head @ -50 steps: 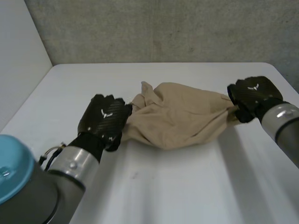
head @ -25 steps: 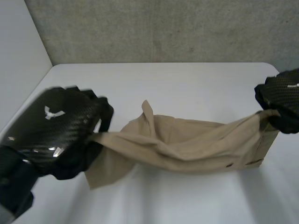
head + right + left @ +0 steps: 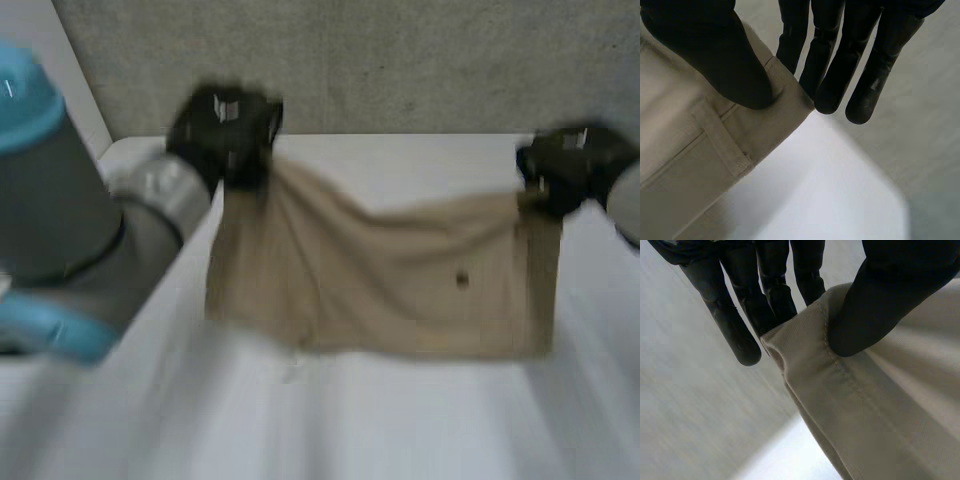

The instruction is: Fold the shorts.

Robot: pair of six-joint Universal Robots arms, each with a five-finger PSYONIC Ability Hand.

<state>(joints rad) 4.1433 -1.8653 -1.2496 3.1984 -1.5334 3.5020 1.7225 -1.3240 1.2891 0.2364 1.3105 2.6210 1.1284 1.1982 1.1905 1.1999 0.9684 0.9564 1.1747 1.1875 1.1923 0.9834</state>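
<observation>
Head view shows you the shorts point(image 3: 380, 290) hanging as a wide tan sheet across the middle of the frame. They are lifted by their two upper corners, with the lower edge down near the white table point(image 3: 400, 420); whether it touches, I cannot tell.

Your left hand point(image 3: 225, 130), at upper left, pinches one corner: in its wrist view the thumb point(image 3: 880, 305) presses a stitched hem against the fingers point(image 3: 772, 295). Your right hand point(image 3: 565, 170), at upper right, pinches the other corner the same way, thumb on the cloth beside what looks like a belt loop point(image 3: 722, 142).

Expect light, limp cloth that sags between your grips. Take it at seamed corners and edges, where thicker stitching gives purchase.

The long axis runs left to right across the frame. A band point(image 3: 540, 270) down the right edge suggests the waist points right and the leg hems left.
</observation>
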